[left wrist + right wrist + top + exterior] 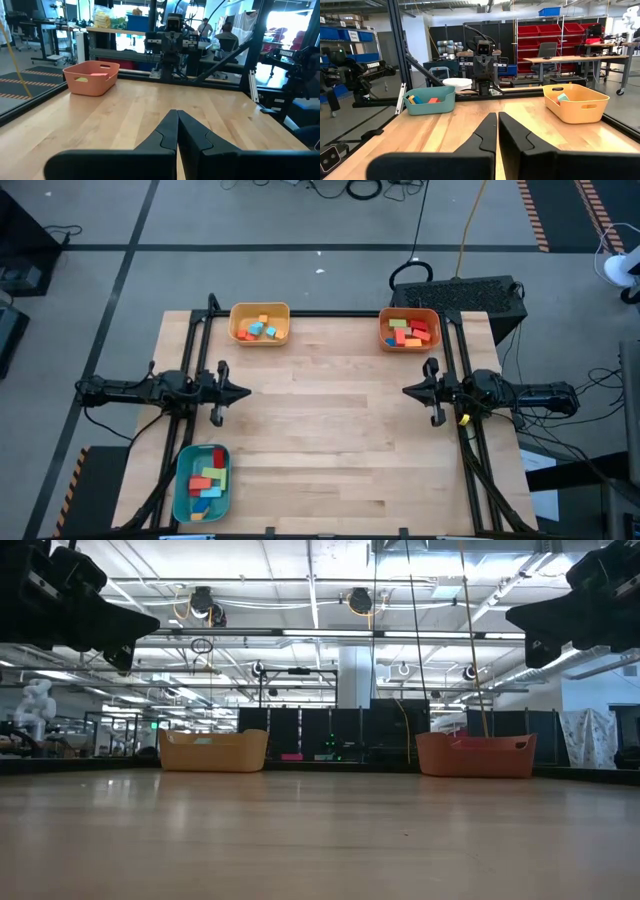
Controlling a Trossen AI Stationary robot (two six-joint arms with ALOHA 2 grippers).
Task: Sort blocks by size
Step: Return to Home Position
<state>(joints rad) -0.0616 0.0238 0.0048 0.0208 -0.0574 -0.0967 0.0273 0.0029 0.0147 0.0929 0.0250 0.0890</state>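
Observation:
All the blocks I see lie inside three bins. The yellow bin (236,313) at the far left holds orange, red and light blue blocks (262,328). The orange bin (384,319) at the far right holds red, orange and green blocks (410,332). The teal bin (180,498) at the near left holds red, green, blue and tan blocks (207,478). My left gripper (245,391) is shut and level at the table's left edge, above the wood, empty. My right gripper (407,390) is shut at the right edge, facing it, empty.
Bare wooden tabletop (330,430) lies between the two arms. A black frame rail (330,313) runs along the far edge and down both sides. People sit at benches (227,35) in the room beyond the table.

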